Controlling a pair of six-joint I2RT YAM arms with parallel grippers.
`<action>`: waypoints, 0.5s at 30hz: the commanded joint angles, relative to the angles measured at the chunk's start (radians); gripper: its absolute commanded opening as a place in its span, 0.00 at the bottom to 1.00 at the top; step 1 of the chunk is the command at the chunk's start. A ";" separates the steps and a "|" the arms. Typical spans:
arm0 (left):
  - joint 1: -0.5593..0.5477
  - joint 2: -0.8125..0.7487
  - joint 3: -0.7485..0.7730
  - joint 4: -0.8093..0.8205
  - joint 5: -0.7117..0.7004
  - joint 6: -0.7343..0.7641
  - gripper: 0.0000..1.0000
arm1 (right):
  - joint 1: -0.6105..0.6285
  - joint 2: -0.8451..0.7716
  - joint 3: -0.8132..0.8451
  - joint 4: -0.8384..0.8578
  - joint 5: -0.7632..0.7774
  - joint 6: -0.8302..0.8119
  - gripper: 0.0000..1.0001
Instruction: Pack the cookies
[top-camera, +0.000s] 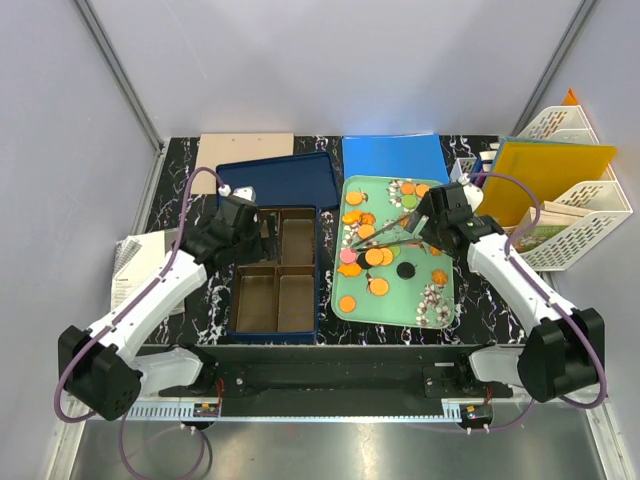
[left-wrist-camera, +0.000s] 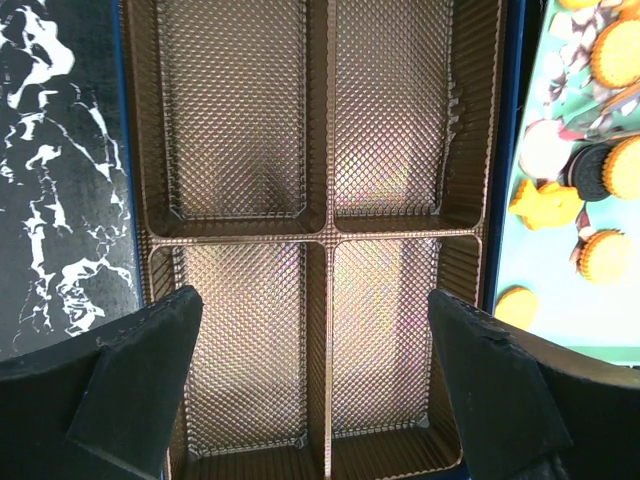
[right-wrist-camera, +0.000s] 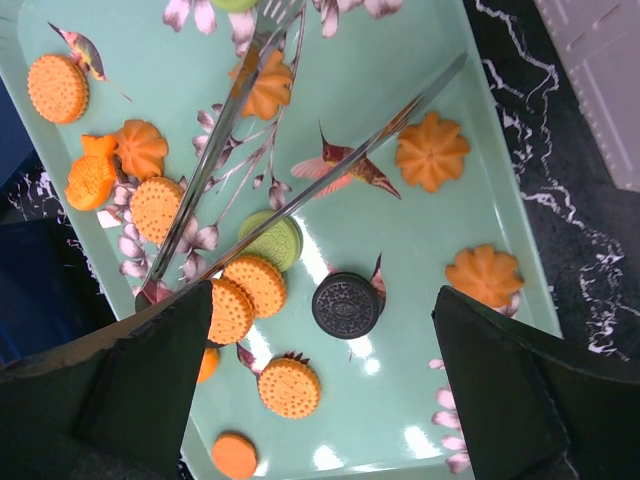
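Observation:
The cookies lie scattered on the mint-green tray (top-camera: 443, 305): orange ones (top-camera: 374, 257), a pink one (top-camera: 347, 256), two green ones (top-camera: 410, 201) and two black ones (top-camera: 405, 269). In the right wrist view, a black cookie (right-wrist-camera: 346, 305), a green one (right-wrist-camera: 271, 241) and several orange ones (right-wrist-camera: 289, 387) lie below my right gripper (right-wrist-camera: 322, 293), which is open and empty above them. My left gripper (left-wrist-camera: 312, 300) is open and empty above the brown four-compartment tray (left-wrist-camera: 328, 236), whose compartments are empty. That tray sits in a blue box (top-camera: 275, 332).
Metal tongs (right-wrist-camera: 215, 140) lie on the mint-green tray among the cookies, their joined end by my right gripper's left finger. A blue lid (top-camera: 280, 180), a blue folder (top-camera: 393, 157) and a cardboard sheet (top-camera: 243, 155) lie at the back. A white file rack (top-camera: 590, 225) stands right; papers (top-camera: 130, 265) lie left.

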 joint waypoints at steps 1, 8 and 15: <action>-0.003 0.024 0.050 0.060 0.037 0.036 0.99 | 0.003 0.041 -0.002 0.004 -0.026 0.111 1.00; -0.003 0.080 0.081 0.062 0.070 0.033 0.99 | 0.001 0.143 0.033 0.035 -0.040 0.198 0.80; -0.003 0.082 0.091 0.059 0.069 0.039 0.99 | -0.014 0.239 0.059 0.073 -0.023 0.243 0.51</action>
